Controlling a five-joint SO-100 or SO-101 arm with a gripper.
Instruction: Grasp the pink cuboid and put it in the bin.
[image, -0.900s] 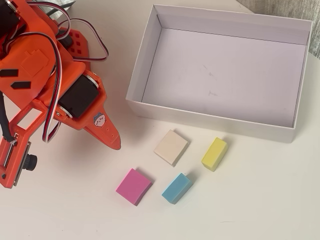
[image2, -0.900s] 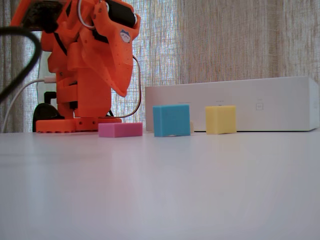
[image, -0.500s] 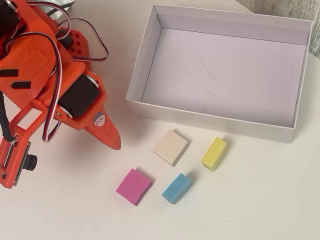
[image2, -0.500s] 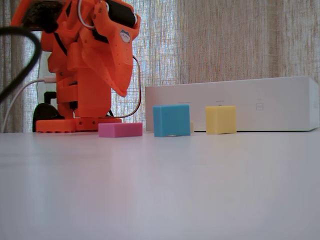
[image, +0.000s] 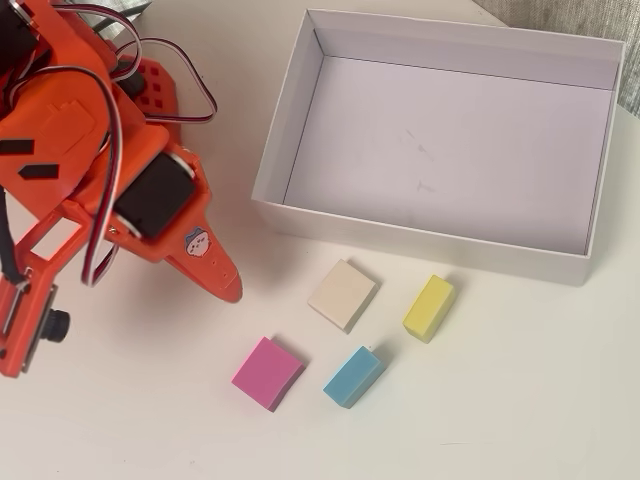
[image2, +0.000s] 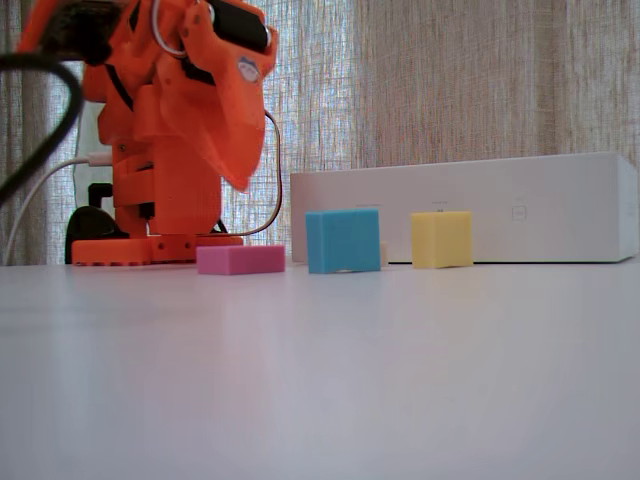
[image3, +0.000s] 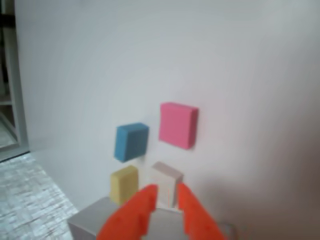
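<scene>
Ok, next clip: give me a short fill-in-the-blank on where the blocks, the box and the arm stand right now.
1. In the overhead view, the bin holds ____ blocks.
2. The pink cuboid lies flat on the ____.
3. In the overhead view, the block nearest the pink cuboid's right side is the ____ one.
4. The gripper holds ____ between its fingers.

Missing words: no; table; blue; nothing
</scene>
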